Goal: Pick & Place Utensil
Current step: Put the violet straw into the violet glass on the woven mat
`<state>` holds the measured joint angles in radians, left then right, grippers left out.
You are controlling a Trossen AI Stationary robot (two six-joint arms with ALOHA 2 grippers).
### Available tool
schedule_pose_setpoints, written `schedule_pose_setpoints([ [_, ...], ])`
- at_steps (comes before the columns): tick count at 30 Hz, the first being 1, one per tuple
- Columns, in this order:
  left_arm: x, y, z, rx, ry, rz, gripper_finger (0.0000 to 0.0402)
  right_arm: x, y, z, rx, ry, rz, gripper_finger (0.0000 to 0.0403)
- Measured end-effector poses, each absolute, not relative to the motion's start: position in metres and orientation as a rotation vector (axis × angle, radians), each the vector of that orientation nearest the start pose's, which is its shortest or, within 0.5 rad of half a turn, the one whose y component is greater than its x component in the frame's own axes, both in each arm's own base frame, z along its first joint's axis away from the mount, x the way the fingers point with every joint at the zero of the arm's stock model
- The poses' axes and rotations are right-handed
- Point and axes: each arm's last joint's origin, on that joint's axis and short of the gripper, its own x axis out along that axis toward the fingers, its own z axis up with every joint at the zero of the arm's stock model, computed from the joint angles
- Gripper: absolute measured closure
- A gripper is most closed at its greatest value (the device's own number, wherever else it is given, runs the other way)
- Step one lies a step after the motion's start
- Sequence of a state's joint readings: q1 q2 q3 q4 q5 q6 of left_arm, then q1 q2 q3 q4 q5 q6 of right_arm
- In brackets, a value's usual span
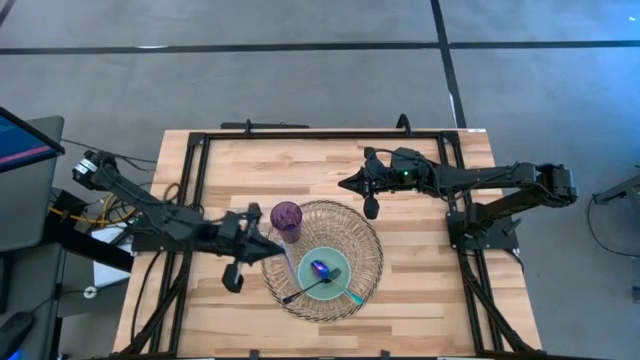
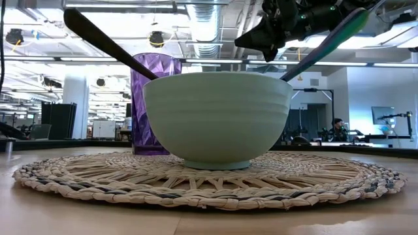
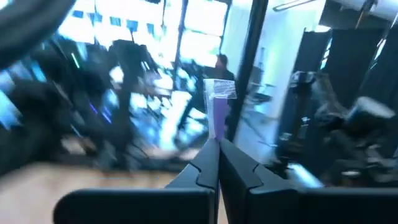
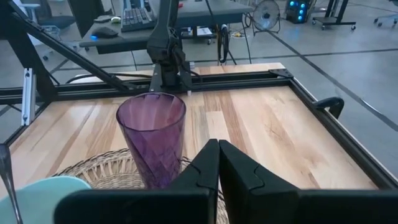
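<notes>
Besides the one in the left gripper, utensils lie in the pale green bowl [image 1: 325, 272]: a dark fork [image 1: 312, 288] leans out over the bowl's near-left rim, a teal-handled spoon [image 1: 345, 289] leans out toward the right, and its blue head [image 1: 320, 268] rests inside.

The wooden table [image 1: 250, 170] carries everything, framed by a black rail. On it sits the round woven placemat [image 1: 365, 255], and on the mat stand the bowl and, just beside it at the far left, an upright purple tumbler [image 1: 286, 219]. In the low view the tumbler [image 2: 149, 104] stands behind the bowl [image 2: 217, 114], and the fork and spoon handles stick up over the rim on either side.

The left gripper [image 1: 272, 246] hovers at the mat's left edge, near the tumbler, its fingers [image 3: 208, 165] closed on a thin, pale purplish utensil. The right gripper [image 1: 345, 184] hangs over bare wood beyond the mat, fingers [image 4: 205, 168] closed and empty, pointing toward the tumbler [image 4: 151, 137].
</notes>
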<state>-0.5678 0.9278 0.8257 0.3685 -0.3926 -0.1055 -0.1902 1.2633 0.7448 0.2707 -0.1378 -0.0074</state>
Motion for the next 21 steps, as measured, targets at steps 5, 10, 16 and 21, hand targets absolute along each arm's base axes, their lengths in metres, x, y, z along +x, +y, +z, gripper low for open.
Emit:
schedule_pose_setpoints([
  [5, 0.164, -0.088, 0.386, 0.029, -0.310, -0.030, 0.0398, 0.272, -0.048, 0.262, 0.033, 0.246, -0.051, 0.0400],
  [10, 0.162, -0.083, 0.388, 0.145, -0.288, 0.121, 0.0398, 0.272, -0.048, 0.262, 0.034, 0.250, -0.051, 0.0400],
  [16, 0.161, -0.082, 0.389, 0.162, -0.303, 0.137, 0.0398, 0.272, -0.048, 0.262, 0.034, 0.251, -0.051, 0.0400],
  [21, 0.160, -0.079, 0.389, 0.214, -0.266, 0.253, 0.0398, 0.272, -0.048, 0.261, 0.034, 0.252, -0.051, 0.0400],
])
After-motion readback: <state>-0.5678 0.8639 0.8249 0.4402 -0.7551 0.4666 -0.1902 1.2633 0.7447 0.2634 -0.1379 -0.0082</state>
